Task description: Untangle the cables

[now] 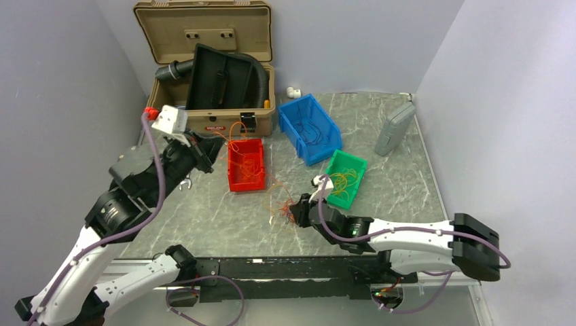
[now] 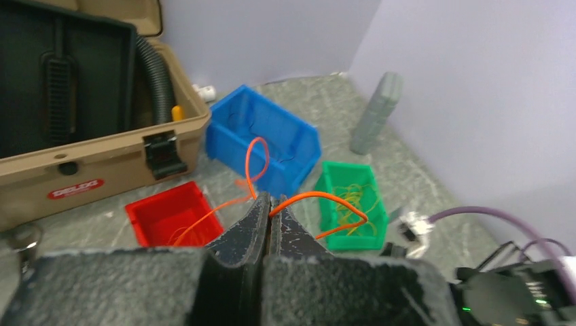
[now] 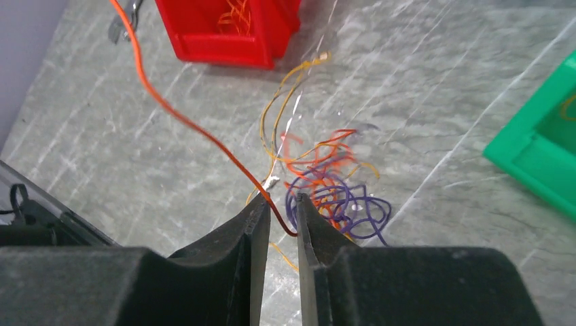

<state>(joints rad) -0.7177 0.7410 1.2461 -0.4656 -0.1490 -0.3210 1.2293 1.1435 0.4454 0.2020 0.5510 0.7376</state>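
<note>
Mid-sort on a marbled table (image 1: 204, 224): the left gripper (image 2: 270, 204), raised above the red bin (image 2: 166, 210), is clamped tight on one orange wire (image 2: 257, 153), which loops out from between its pressed-together fingers. The right gripper (image 3: 280, 204) sits low over the cables (image 3: 333, 193), a knot of orange, yellow and purple strands lying on the table between the red bin and the green bin (image 3: 536, 156). Its jaws are narrowed to a slit, and an orange strand (image 3: 183, 119) runs down from the upper left into that slit; a gap shows on either side of the strand, so no firm pinch is visible. The strand appears to be the one the left gripper holds, though its whole run cannot be traced. The step in hand looks to be freeing a single orange wire from the knot, with one end secured high and the other being caught where it enters the tangle. The next move calls for the right jaws to close on that strand alone, clear of the purple loops just beside it. A slow pull apart should then keep the knot from lifting. Loose wires already lie in the red and green bins, suggesting the sorting is partly done.
</note>
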